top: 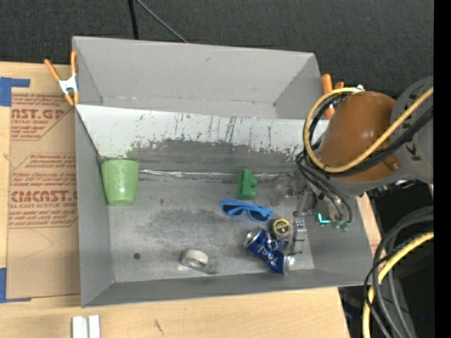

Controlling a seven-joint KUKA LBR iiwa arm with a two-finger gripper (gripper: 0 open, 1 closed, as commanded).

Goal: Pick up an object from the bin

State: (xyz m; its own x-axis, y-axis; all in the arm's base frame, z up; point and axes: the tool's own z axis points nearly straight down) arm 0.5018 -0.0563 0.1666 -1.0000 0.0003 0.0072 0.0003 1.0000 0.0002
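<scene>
Arguably the tool, its spread impossible to tell, hung just right of the crushed blue can, risking shoving it aside.

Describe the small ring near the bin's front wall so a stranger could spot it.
In the grey metal bin, look along the near wall, at the bottom of the camera view, about midway. A small silvery ring lies flat there. The crushed can to its right is blue; the ring is pale, round and open in the middle.

Dark grey carpeted floor behind, black cable trailing across it, pale wooden tabletop in front
</scene>
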